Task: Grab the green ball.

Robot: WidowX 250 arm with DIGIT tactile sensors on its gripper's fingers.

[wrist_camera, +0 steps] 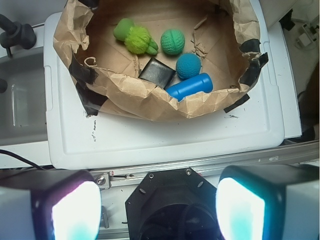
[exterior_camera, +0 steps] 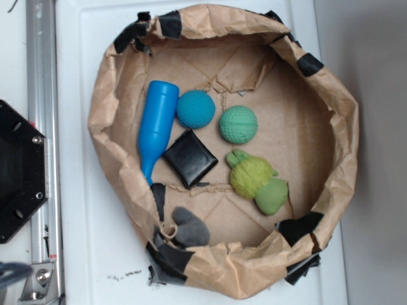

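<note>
green ball (exterior_camera: 238, 124) in paper bowl (exterior_camera: 343, 127), beside blue ball (exterior_camera: 196, 109)

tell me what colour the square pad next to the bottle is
Black square pad, clearest in the exterior view.

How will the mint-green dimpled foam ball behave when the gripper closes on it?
The mint-green dimpled foam ball looks round and free-standing on the flat brown paper liner, so it may roll if nudged off-centre. Its matte, dimpled surface suggests decent grip and probably some give. It appears light for its size.

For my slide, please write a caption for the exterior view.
Paper-lined bin holding green ball, blue ball, blue bottle, black square and green plush toy.
</note>
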